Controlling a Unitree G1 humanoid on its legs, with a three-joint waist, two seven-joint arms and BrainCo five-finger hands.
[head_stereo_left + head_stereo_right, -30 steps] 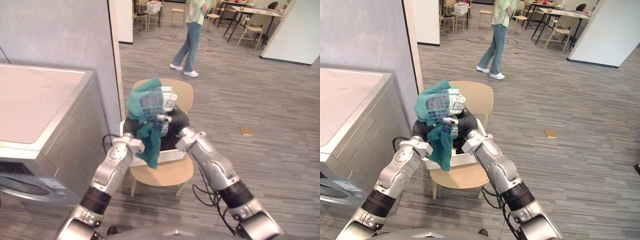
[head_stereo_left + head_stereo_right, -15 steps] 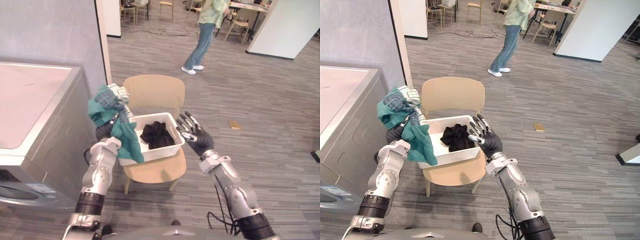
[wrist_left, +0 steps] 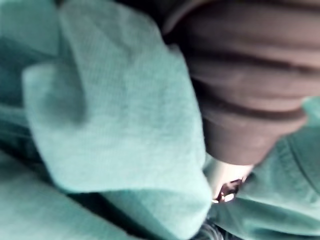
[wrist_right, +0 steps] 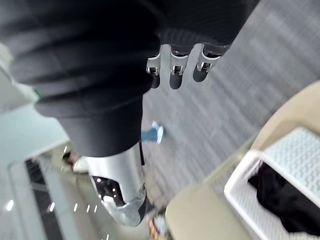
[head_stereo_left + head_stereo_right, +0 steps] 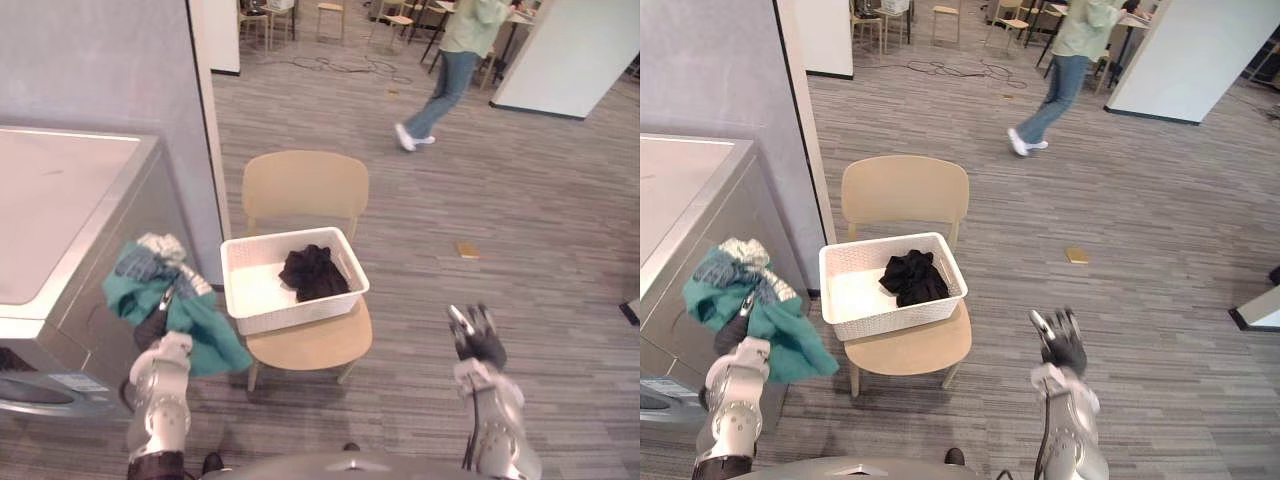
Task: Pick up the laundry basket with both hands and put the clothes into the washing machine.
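A white laundry basket (image 5: 300,312) sits on the seat of a tan chair (image 5: 318,343), with a black garment (image 5: 312,270) lying inside it. My left hand (image 5: 153,326) is low at the left, just in front of the washing machine (image 5: 70,215), shut on a teal garment (image 5: 205,338) that drapes over and below it. The left wrist view has the teal cloth (image 3: 115,125) bunched against the hand's dark cover. My right hand (image 5: 478,343) hangs low at the right over the floor, fingers straight, holding nothing, well clear of the basket.
A grey partition wall (image 5: 110,70) rises behind the washing machine. A person (image 5: 452,60) walks across the floor at the back. A small tan object (image 5: 466,249) lies on the floor right of the chair. Tables and chairs stand far behind.
My left hand has carried the teal garment down and left, beside the washing machine. My right hand has dropped down and right, away from the basket. The person has stepped right.
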